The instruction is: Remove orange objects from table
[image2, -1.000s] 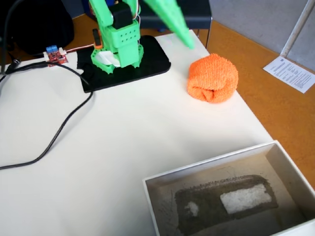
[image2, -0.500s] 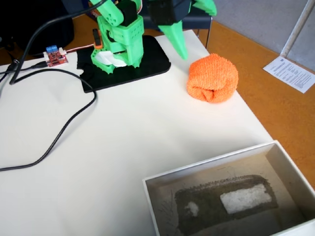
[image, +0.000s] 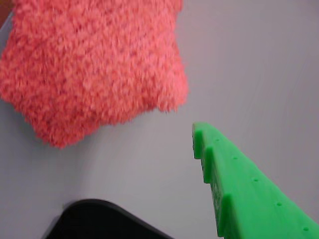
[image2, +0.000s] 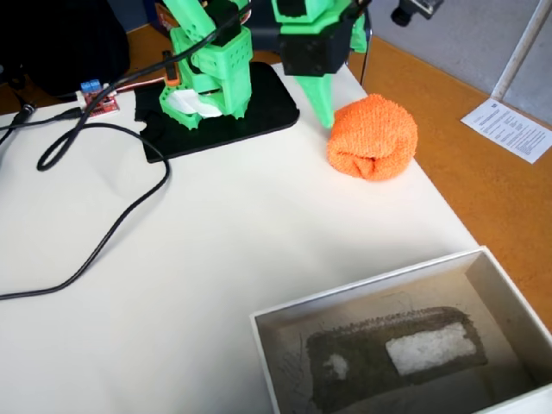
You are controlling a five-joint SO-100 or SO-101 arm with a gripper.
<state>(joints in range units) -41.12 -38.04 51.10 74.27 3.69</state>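
One bright orange fuzzy terry-cloth ball [image2: 373, 138] sits near the right edge of the large flat white table [image2: 216, 250] in the fixed view, and the green two-finger tool [image2: 327, 121] hangs just beside its upper left flank, tip pointing down. Only one green toothed finger [image: 239, 189] shows in the wrist view, low on the right, with the ball [image: 94, 64] filling the upper left, so whether the tool is spread or pressed together I cannot tell. Here's the danger: the tip looks set off to one side of the ball rather than over it, and a descent from there could nudge the soft ball toward the table edge and off onto the brown floor [image2: 483, 198]. A pinch on loose pile alone might slip during the lift. The white-walled shallow box [image2: 371, 297] waits well apart at the lower right, and the black cable [image2: 129, 207] loops across the left of the table, away from that path.
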